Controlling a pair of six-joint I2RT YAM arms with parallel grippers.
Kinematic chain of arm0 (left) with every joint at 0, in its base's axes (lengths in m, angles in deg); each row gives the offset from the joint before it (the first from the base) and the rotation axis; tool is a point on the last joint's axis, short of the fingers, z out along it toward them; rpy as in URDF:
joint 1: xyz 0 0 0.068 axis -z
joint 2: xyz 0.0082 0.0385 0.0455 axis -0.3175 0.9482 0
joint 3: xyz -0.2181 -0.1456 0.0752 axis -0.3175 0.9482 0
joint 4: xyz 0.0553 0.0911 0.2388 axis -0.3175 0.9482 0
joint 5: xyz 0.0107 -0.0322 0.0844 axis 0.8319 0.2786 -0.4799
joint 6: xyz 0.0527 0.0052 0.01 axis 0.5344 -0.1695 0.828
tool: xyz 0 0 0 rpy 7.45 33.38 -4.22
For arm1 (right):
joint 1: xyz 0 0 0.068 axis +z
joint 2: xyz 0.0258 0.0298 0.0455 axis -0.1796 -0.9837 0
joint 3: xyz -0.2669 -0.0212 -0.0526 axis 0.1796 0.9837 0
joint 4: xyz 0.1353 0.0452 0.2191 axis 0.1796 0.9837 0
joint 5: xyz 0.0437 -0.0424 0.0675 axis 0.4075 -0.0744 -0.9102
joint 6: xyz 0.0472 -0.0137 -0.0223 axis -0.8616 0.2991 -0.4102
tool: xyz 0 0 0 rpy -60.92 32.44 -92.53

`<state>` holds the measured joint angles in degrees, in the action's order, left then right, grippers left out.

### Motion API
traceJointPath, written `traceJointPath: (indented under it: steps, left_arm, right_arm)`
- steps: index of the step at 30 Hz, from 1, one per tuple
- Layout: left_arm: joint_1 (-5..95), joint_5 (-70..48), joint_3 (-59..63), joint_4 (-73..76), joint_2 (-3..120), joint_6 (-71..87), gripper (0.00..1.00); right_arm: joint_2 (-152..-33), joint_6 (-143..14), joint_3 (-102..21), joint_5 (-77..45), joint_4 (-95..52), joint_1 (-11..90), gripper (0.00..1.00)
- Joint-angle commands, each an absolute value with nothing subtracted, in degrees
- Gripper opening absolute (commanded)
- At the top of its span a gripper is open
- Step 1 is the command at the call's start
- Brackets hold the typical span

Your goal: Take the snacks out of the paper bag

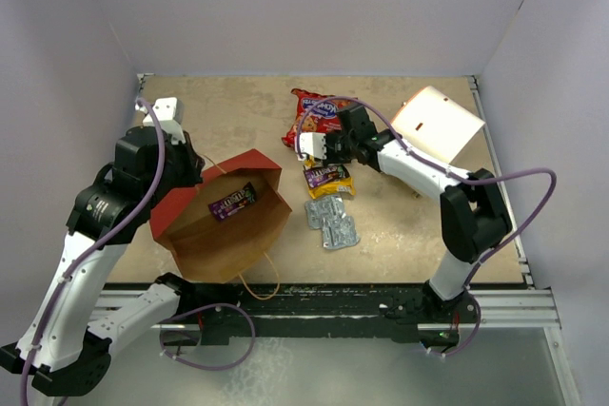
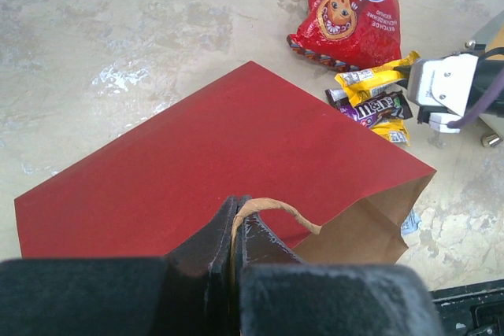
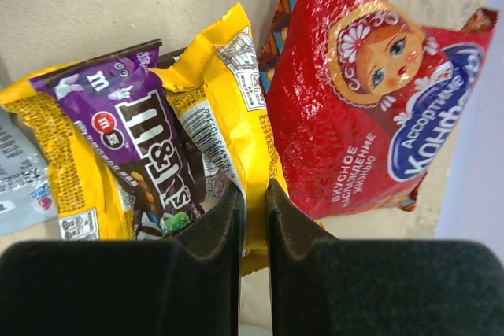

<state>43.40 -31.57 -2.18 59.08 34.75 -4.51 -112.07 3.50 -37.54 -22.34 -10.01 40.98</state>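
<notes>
While the paper bag (image 1: 224,240) lies on its side on the bench (image 1: 238,111), mouth toward the arms, the left claw (image 2: 236,218) is clenched on its thin brown handle (image 2: 283,212). One purple candy packet (image 1: 233,202) lies inside the bag. The right claw (image 3: 253,194) pinches the edge of a yellow candy packet (image 3: 228,92) just beside the red cookie bag (image 3: 354,100). Two silver foil packs (image 1: 331,221) lie near, outside the bag.

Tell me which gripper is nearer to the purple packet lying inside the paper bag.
Left. The left gripper pinches the paper bag's handle, beside the purple packet. The right gripper is outside the bag, pinching a yellow candy packet.
</notes>
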Motion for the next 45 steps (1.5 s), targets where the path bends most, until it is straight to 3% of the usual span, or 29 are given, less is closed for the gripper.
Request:
traceJointPath:
  steps: [1, 8, 15, 17, 28, 37, 45]
  left_arm:
    - [43.48, -32.32, -5.18, 57.8, 36.31, -4.43, 0.0]
    - [43.48, -31.06, -5.22, 57.26, 37.24, -3.89, 0.0]
    - [43.52, -29.5, -4.01, 56.78, 36.87, -3.81, 0.0]
    - [43.48, -28.6, -3.74, 56.57, 36.63, -3.82, 0.0]
    - [43.51, -24.49, -2.45, 56.63, 34.19, -4.96, 0.0]
    - [43.52, -22.5, -0.16, 54.59, 33.98, -4.27, 0.0]
    - [43.52, -19.86, 1.37, 51.2, 35.46, -4.83, 0.0]
  right_arm:
    - [-112.82, -0.5, -38.99, -20.93, -17.99, 39.46, 0.01]
    - [-113.97, -0.91, -38.41, -19.37, -17.23, 39.35, 0.09]
    - [-108.64, -4.29, -37.3, -20.06, -15.25, 39.29, 0.43]
    - [-105.28, -6.69, -36.45, -19.9, -14.87, 39.36, 0.48]
    - [-84.64, -24.68, -21.42, -21.09, -13.31, 45.43, 0.47]
    - [-68.8, -52.54, -9.14, -14.32, -23.69, 66.2, 0.45]
    - [-66.46, -55.78, -12.41, -12.76, -26.65, 82.85, 0.49]
